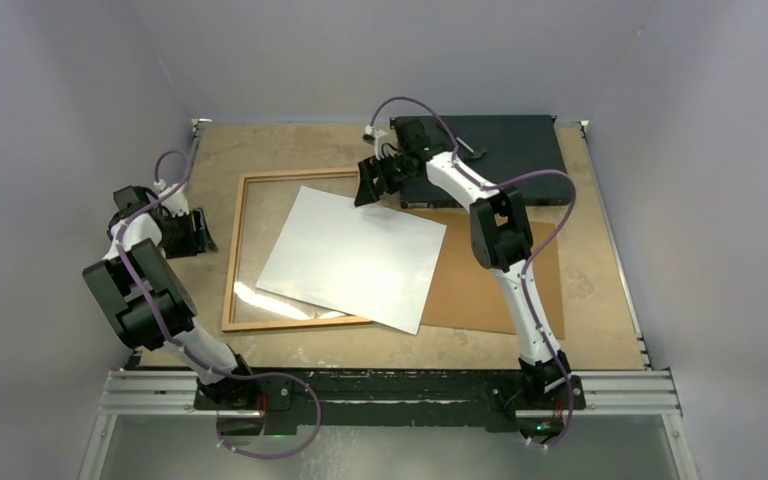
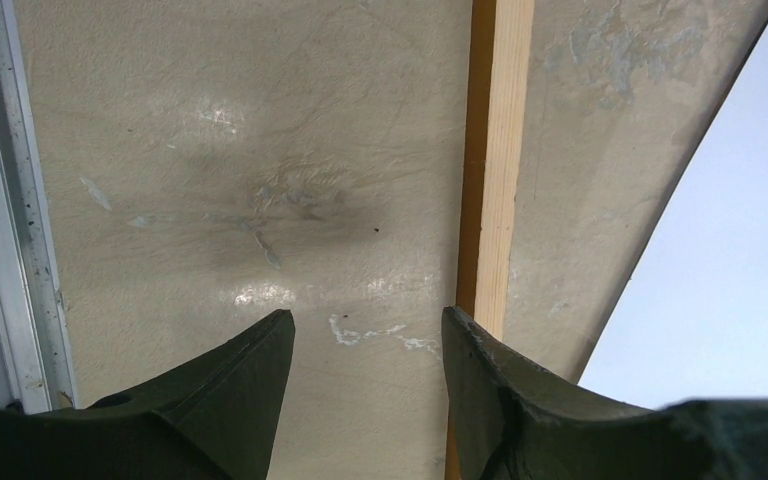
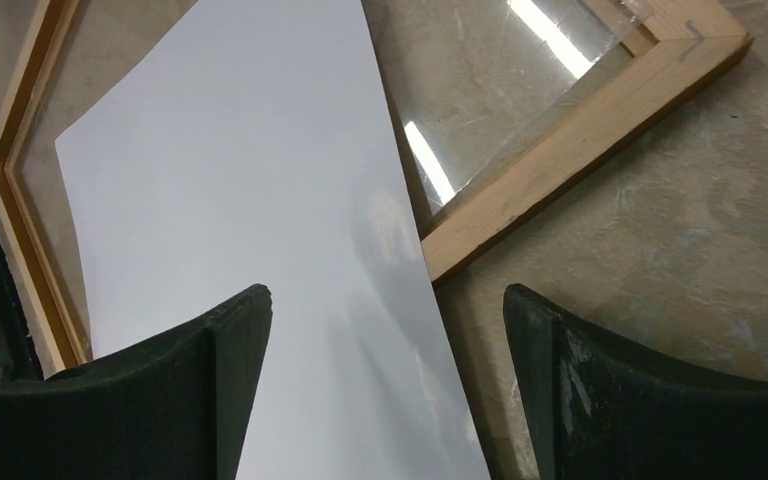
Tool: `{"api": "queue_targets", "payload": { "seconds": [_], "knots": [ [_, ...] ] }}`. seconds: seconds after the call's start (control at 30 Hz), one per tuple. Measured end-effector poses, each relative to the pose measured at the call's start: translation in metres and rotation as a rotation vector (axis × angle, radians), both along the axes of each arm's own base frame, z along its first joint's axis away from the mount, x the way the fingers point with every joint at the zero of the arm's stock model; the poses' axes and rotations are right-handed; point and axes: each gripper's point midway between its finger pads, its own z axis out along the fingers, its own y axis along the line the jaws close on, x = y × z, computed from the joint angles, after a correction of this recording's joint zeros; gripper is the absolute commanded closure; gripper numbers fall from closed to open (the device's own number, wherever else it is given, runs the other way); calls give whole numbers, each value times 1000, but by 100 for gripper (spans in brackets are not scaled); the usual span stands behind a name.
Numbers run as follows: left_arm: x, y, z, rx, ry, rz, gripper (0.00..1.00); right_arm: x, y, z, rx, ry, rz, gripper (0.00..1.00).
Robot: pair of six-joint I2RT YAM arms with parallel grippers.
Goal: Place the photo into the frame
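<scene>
Nearest, the photo [image 1: 355, 255] lies white side up, skewed across the frame [image 1: 234, 250], with its right part overhanging a brown board [image 1: 470, 290]. The left claw [image 2: 365, 320] is spread and empty beside the frame's left rail. Farther off, the right claw [image 3: 388, 295] hovers with fingers apart over the photo's far edge. A careless push there could buckle the sheet or shift the frame.

Table [image 1: 260, 150]: beige, mottled and scuffed, with pale smears; a metal strip [image 2: 0, 200] runs along its left edge
Frame [image 1: 235, 250]: thin orange-brown wood around a clear pane; lies flat left of centre, slightly skewed; the tabletop shows through the pane; light glints along its near side
Board [image 1: 490, 290]: plain brown sheet; flat on the right half, just beside the frame; its left part is covered
Box [image 1: 510, 150]: black, flat; at the far right corner; its near edge meets the board
</scene>
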Motion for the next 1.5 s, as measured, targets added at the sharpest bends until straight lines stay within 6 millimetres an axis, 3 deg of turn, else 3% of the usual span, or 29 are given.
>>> {"api": "queue_targets", "payload": {
  "seconds": [0.2, 0.5, 0.6, 0.83, 0.93, 1.3, 1.5],
  "knots": [
    [-1, 1, 0, 4, 5, 2, 46, -11, 8, -12, -14, 7, 25, 24],
    [-2, 0, -1, 1, 9, 2, 47, -17, 2, -23, -57, 34, 10, 53],
    [-2, 0, -1, 0, 11, 2, 47, -21, -2, -25, -89, 46, -3, 67],
    [-3, -1, -1, -4, 14, 2, 47, -30, -11, -18, -168, 61, -35, 87],
    [-3, -1, -1, -5, 13, 1, 47, -36, -17, -12, -185, 58, -47, 100],
    [-3, -3, -1, -10, 12, -9, 47, -68, -32, 32, -103, 103, -125, 100],
    [-4, -4, -2, -14, 10, -10, 48, -72, -31, 49, 40, 165, -268, 100]
  ]
}}
